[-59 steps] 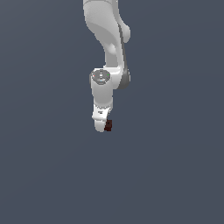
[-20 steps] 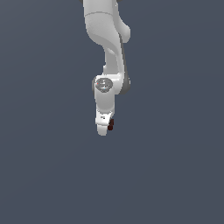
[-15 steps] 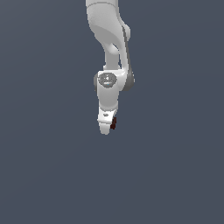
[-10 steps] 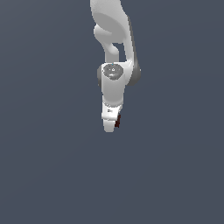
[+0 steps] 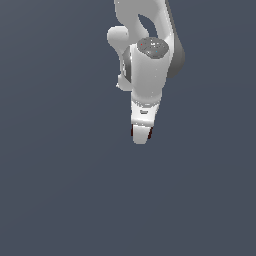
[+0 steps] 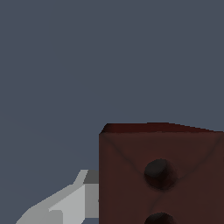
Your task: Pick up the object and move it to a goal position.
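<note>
A bare simulated scene here: flat slate-grey backdrop all around the white Panda arm [image 5: 150,65], no furnishings

Backdrop [image 5: 55,190]: was a plain, flat slate-grey field
Furniture: none could be told
Light: was even and soft

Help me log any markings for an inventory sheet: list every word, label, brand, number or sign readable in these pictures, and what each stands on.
No readable text, number, brand or sign appears in either view.
The reddish-brown block shows only two round dark marks on one face in the wrist view, not characters.
The gripper and white arm carry no legible label; the grey speckled cap on the arm is too blurred to read anything.
</note>
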Robot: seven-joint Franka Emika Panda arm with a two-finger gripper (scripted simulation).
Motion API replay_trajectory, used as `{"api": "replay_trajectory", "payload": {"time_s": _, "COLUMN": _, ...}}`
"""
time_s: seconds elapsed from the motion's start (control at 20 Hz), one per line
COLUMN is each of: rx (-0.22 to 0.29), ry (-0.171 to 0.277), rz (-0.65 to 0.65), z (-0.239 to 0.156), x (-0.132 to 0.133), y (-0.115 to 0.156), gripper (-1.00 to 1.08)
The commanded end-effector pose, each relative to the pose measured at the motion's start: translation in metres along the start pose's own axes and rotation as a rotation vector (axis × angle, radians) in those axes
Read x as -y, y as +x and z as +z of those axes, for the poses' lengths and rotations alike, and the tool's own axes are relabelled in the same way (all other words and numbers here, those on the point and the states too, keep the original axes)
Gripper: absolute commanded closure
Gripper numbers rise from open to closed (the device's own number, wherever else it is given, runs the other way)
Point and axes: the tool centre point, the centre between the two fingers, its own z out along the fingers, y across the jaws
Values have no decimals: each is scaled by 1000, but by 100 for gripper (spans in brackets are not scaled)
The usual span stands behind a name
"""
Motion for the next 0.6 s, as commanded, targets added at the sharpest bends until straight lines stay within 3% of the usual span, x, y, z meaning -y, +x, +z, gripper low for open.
{"api": "replay_trajectory", "payload": {"time_s": 0.0, "rx": 0, "ry": -1, "rz": 0, "z": -25, "x": -5, "y": 13, "gripper": 108}}
{"api": "replay_trajectory", "payload": {"time_s": 0.55, "rx": 1, "ry": -1, "rz": 2, "z": -86, "x": -21, "y": 46, "gripper": 108}}
